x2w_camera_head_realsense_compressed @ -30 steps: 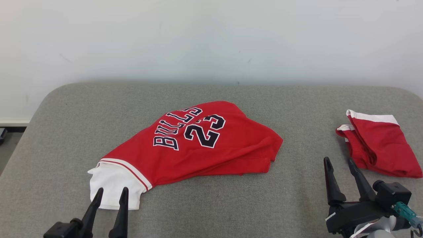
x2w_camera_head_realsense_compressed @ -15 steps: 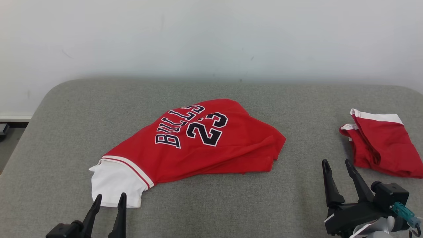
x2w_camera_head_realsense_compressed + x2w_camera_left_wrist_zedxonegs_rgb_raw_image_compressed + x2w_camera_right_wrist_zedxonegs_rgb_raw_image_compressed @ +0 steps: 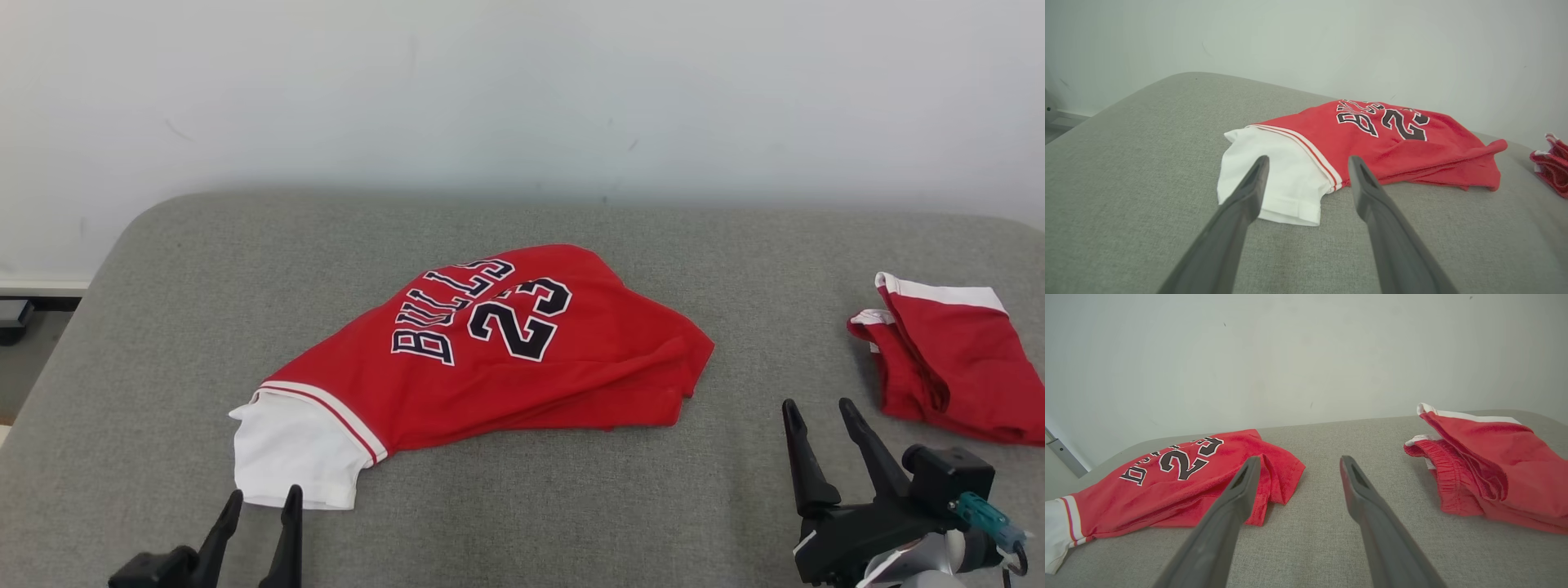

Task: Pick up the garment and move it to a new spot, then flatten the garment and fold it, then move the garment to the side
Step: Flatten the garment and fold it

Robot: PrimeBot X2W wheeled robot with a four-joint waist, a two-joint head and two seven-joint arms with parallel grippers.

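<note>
Rumpled red jersey (image 3: 522, 359), nubby grey cushion (image 3: 163, 343)

The left tool (image 3: 1309, 160), fingers spread, framed the white sleeve (image 3: 1286, 179) of a red jersey (image 3: 1392, 151) stretching toward two o'clock on the table (image 3: 1126, 163).

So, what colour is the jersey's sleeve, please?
The sleeve is white, clearest in the left wrist view.
</note>
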